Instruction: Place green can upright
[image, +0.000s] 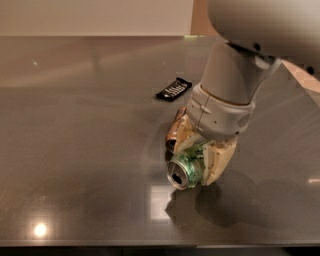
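indoor counter (75, 150) — glossy grey top, pale wall (95, 17) | gripper (197, 160) low, clamping green can (181, 172)

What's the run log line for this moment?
claw: just above table, shut on green can | green can: on its side | gold-brown can: behind claw

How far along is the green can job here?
Done: the grasp; the hand is clamped on the green can, just above the table. In hand: the can is on its side, silver top facing the camera. Left: turn it upright, set it down, release.
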